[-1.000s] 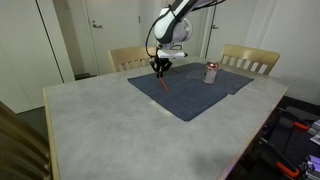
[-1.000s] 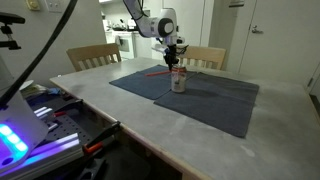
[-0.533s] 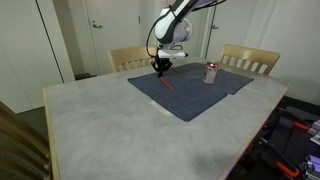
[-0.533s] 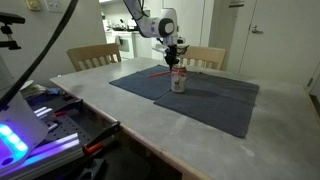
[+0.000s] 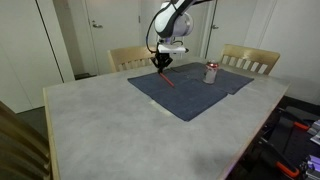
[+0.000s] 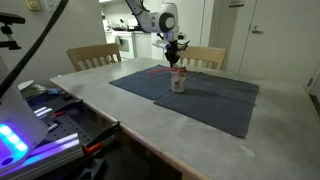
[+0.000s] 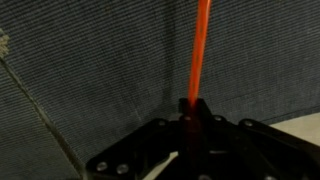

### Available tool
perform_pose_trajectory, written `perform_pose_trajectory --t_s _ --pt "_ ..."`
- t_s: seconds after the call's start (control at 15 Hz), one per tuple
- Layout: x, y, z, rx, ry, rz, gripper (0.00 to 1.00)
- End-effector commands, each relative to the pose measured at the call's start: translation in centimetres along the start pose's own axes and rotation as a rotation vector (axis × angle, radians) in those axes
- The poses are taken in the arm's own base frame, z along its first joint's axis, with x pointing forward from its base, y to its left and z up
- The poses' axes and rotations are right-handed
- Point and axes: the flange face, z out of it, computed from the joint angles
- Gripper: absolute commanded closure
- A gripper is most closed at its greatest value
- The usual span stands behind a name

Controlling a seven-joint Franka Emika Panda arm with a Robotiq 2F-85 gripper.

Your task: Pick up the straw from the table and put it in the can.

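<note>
The thin red straw (image 5: 167,80) slants down from my gripper (image 5: 160,63), whose jaws are shut on its upper end. Its lower end is close over the dark blue cloth (image 5: 190,97). In the wrist view the straw (image 7: 198,50) runs straight out from between the black fingers (image 7: 190,112) over the blue weave. The small silver and red can (image 5: 211,72) stands upright on the cloth, some way to the side of the gripper. In an exterior view the gripper (image 6: 173,60) hangs just behind the can (image 6: 179,81). The cloth lies on the pale marbled table (image 5: 100,120).
Two wooden chairs (image 5: 130,57) (image 5: 250,60) stand at the table's far side. Equipment with cables and a blue light (image 6: 20,140) sits beside the table edge. Doors and white walls are behind the arm.
The jaws have closed on the straw's end. The gripper has risen a little, tilting the straw up off the cloth.
</note>
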Motion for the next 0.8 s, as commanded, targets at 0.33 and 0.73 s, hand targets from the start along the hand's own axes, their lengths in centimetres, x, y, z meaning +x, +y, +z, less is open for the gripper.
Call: perform_pose_trajectory --t_s 0.33,0.73 --pt "-0.1 0.0 -7.4 -0.069 0.152 -0.095 0.98" --pt "-2.5 -0.3 -11.4 -0.166 0.272 -0.133 0.98"
